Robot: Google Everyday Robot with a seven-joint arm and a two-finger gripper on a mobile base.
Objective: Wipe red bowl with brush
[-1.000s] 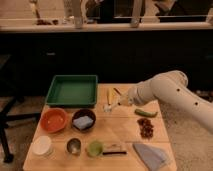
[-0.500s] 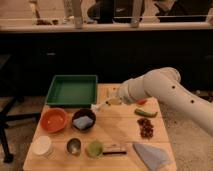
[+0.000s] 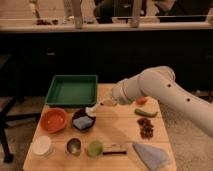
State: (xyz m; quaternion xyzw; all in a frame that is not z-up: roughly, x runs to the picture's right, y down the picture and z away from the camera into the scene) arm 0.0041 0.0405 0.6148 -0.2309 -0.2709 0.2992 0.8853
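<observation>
Where the arm reaches in from the right, I see the gripper [image 3: 112, 98] above the middle of the table [image 3: 120, 131], clamped tight on the handle of the brush [image 3: 97, 106]. Its white head tilts down-left over the rim of the dark bowl [image 3: 76, 118] holding a blue sponge [image 3: 83, 122]. Just left of that sits the red bowl [image 3: 53, 120], clear of the bristles
</observation>
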